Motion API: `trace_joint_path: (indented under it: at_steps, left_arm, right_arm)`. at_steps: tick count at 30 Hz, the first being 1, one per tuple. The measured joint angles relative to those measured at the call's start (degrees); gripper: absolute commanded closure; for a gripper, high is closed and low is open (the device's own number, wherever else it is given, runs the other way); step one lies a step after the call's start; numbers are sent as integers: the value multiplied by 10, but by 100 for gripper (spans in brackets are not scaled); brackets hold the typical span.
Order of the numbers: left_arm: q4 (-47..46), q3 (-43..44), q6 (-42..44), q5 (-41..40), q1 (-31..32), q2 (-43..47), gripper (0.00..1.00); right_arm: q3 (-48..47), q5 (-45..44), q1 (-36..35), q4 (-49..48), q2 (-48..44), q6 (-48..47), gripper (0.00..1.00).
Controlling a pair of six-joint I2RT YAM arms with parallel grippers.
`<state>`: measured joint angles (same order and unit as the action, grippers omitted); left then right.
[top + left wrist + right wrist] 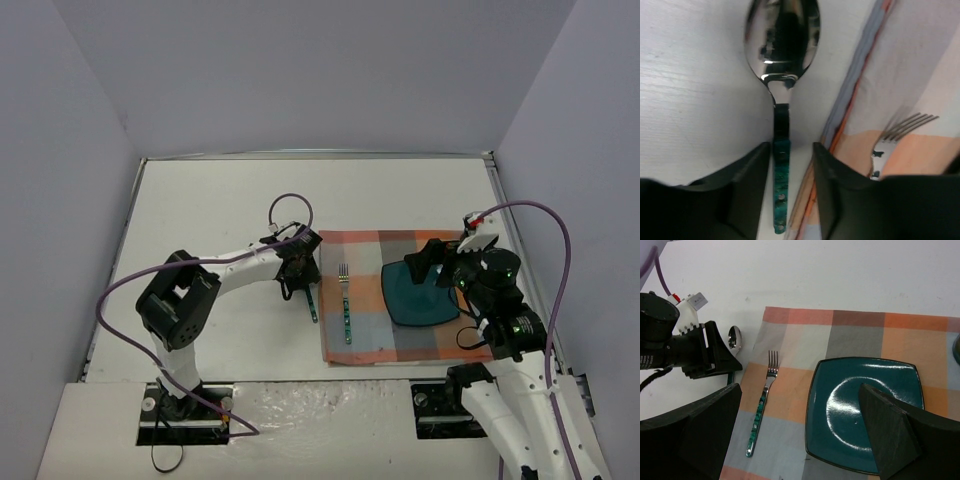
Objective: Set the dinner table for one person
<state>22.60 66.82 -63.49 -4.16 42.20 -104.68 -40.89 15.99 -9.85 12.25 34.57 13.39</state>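
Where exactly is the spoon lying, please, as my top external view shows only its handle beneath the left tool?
Observer: The left wrist view shows the spoon flat on the dinner table, just beside the plaid cloth.
Operator: Thank you; is the left tool clamped on it?
Observer: No; it straddles the handle, its fingers apart, with a gap on the cloth side.
Operator: Is the right tool holding anything?
Observer: No; the right wrist view shows it open and empty above the teal plate.

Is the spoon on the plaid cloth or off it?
Off: the spoon lies on the bare white table, just outside the cloth edge.
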Motion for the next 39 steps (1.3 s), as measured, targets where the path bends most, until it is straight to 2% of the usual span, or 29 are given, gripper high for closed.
trace_joint_path:
  at_steps: [2, 6, 12, 15, 20, 24, 27, 32, 36, 39]
  left_arm:
    - [-3, 0, -7, 13, -2, 3, 45]
    - [4, 1, -10, 23, -2, 10, 29]
    - [65, 0, 16, 18, -8, 26, 10]
    - [102, 0, 51, 6, -32, 54, 4]
    - [125, 0, 135, -9, -139, 156, 3]
    - [125, 0, 203, -7, -240, 227, 3]
    - [124, 0, 251, -1, -284, 256, 3]
    - [125, -1, 319, 13, -321, 285, 3]
    - [129, -1, 364, 12, -353, 308, 3]
    - [133, -1, 386, -9, -371, 325, 3]
  right_arm:
    - [3, 2, -5, 0, 3, 0, 0]
    - [4, 4, -20, 0, 24, 0, 0]
    - [5, -4, -64, -17, 87, 7, 0]
    - [6, -38, -125, -32, 131, 19, 0]
    - [-7, -121, -280, -66, 254, 39, 0]
    - [-46, -178, -362, -87, 375, 55, 3]
    - [-82, -209, -397, -105, 445, 64, 7]
    - [-159, -252, -437, -122, 553, 77, 17]
    - [-214, -277, -449, -133, 633, 85, 34]
    - [-255, -295, -453, -126, 681, 92, 36]
